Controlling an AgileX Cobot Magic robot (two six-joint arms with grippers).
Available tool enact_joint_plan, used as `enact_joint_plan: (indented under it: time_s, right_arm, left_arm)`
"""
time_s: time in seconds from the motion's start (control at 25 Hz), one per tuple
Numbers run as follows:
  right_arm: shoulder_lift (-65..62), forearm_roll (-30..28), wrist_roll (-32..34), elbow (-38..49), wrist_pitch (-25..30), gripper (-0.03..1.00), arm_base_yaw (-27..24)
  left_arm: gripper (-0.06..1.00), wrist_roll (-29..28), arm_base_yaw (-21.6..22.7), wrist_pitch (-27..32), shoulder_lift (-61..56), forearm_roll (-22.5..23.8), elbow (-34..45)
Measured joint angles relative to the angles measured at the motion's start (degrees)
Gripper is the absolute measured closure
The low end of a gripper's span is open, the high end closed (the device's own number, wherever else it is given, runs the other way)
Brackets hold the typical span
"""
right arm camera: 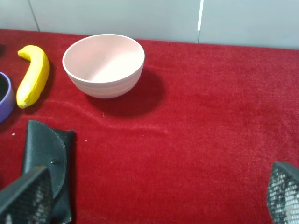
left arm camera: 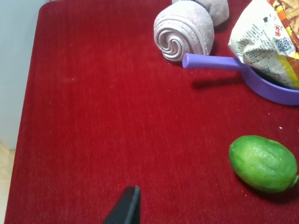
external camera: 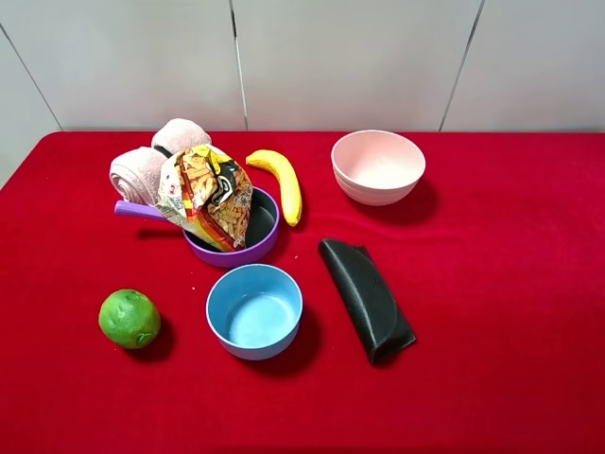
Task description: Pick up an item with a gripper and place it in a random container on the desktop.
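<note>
The snack bag [external camera: 206, 196] was seen lying in the purple pan [external camera: 248, 253] on the bench [external camera: 492, 284], so placement appeared done. The right tool [right arm camera: 154, 198] was spread apart, empty; the left tool's [left arm camera: 125, 205] state could not be told.

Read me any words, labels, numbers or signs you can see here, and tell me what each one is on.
Nothing can be quoted as it reads.
Snack bag in the purple pan: blocks of small print, a QR code and a small red logo on its white back, all too small to read.
Snack bag front: only pictures show, no legible lettering.
No other object carries visible text.
</note>
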Motion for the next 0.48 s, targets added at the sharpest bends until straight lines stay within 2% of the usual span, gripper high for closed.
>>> enact_joint_plan:
  time_s: [0.48]
  right_arm:
    - [0.00,0.00,0.16,0.00,-0.22,0.27,0.00]
  left_arm:
    - [-0.04,0.00,0.00,0.00,0.00,0.00,0.00]
